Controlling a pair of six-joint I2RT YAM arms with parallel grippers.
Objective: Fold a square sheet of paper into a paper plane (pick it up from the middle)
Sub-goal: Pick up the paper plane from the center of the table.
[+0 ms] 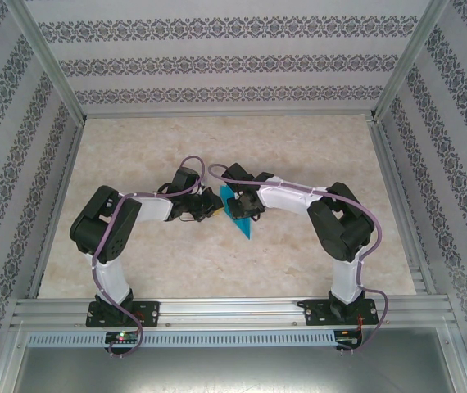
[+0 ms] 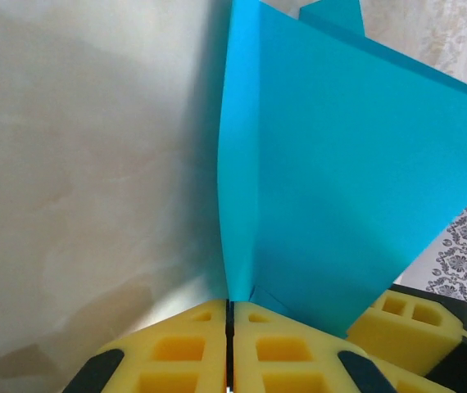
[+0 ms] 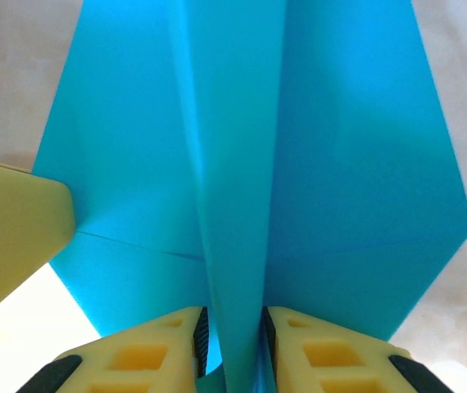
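Note:
The teal-blue paper plane [image 1: 239,214] hangs above the middle of the table, edge-on to the top camera, with its pointed end down toward the near side. My left gripper [image 1: 217,205] is shut on the plane from the left; in the left wrist view its yellow fingers [image 2: 229,303] pinch a folded edge of the paper plane [image 2: 340,180]. My right gripper [image 1: 247,205] meets it from the right. In the right wrist view that gripper [image 3: 233,315] is closing on the central folded ridge, and the creased wings of the paper plane [image 3: 356,164] spread to both sides.
The beige marbled table [image 1: 299,147] is fenced by aluminium rails and patterned walls. A yellow finger of the right gripper [image 2: 405,319] sits close beside my left jaws. The left gripper's finger [image 3: 12,229] shows at the left edge of the right wrist view.

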